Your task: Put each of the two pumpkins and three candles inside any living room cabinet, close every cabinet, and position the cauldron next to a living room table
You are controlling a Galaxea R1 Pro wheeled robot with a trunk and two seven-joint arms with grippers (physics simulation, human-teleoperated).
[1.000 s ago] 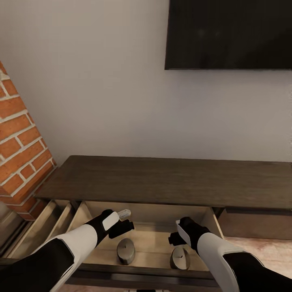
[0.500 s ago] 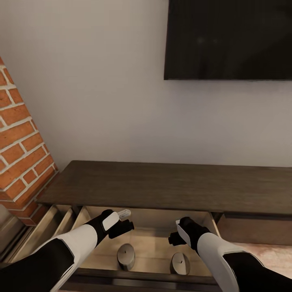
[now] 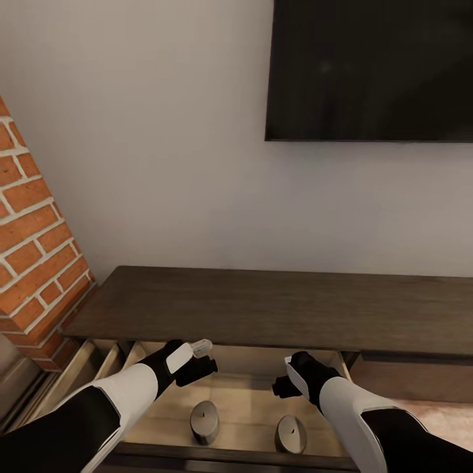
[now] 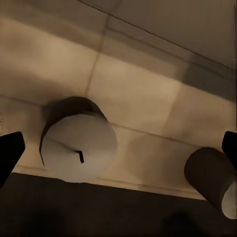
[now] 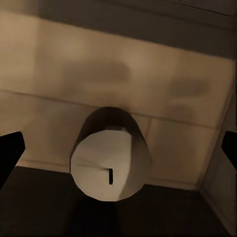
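Left gripper: jaws spread wide, empty; the left candle stands upright on the drawer floor below and between the fingertips. Right gripper: jaws likewise released, empty, centred over the right candle, which stands apart from the fingertips. Both candles sit near the front of the open drawer of the cabinet. Far behind, a dark screen hangs on the wall; brick stands at left.

Both arms forward, left end effector and right end effector spread wide, empty.
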